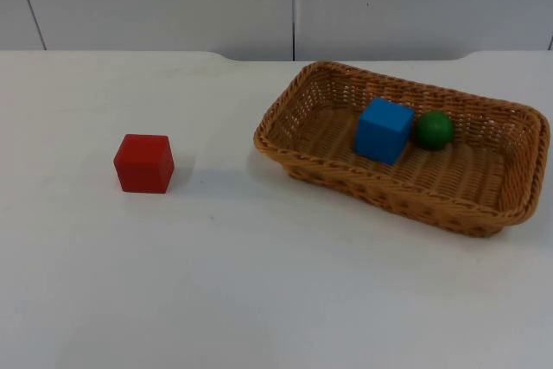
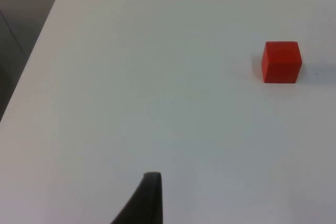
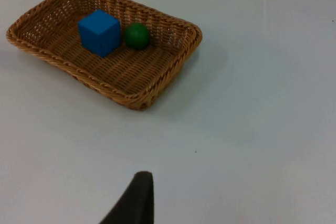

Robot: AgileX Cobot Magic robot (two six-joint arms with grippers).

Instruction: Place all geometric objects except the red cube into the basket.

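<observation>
Looking down, the blue cube (image 1: pixel 383 130) and green ball (image 1: pixel 433 130) sit in the basket (image 1: pixel 294 110); the red cube (image 1: pixel 144 162) stays out on the tabletop (image 1: pixel 259 283). Job looks done. My fingers: cannot tell.

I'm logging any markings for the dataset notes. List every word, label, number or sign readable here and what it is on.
None: no text, number or sign can be read anywhere.
The red cube, blue cube and green ball have plain faces.
The basket is bare wicker, and the table is unmarked.
</observation>
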